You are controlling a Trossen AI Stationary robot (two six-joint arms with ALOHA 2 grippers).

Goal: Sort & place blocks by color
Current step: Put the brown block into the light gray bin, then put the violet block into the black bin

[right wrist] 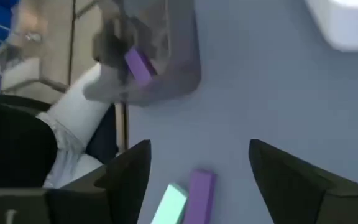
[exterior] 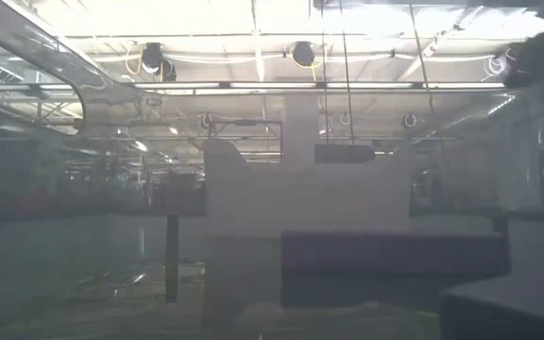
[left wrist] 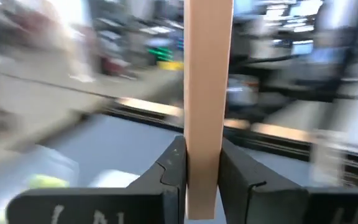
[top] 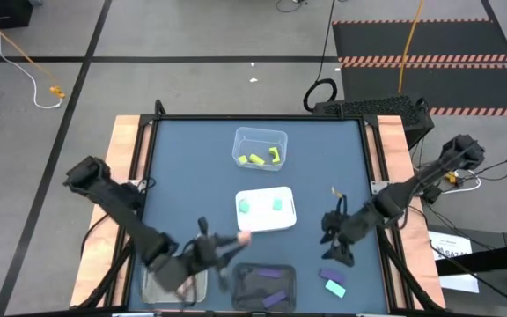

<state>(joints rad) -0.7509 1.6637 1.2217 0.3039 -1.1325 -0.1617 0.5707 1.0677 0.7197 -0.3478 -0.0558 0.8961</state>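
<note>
I see a blue-grey table (top: 183, 167) with a white tray (top: 266, 224) at its middle, holding two teal blocks (top: 245, 206). Beyond that tray yellow-green blocks (top: 255, 159) lie in a clear tray (top: 260, 136); nearer than it sit purple blocks (top: 268, 274), a salmon-orange bar (left wrist: 207, 93), and teal (right wrist: 169, 204) beside purple (right wrist: 200, 191).

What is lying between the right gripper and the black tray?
High view: only bare table between the right gripper and the black tray. A teal block and purple block lie beside that stretch.

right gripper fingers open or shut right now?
Open. In the right wrist view the right gripper has its two dark fingers spread wide with nothing between them, above a purple bar and a teal bar on the table.
</note>
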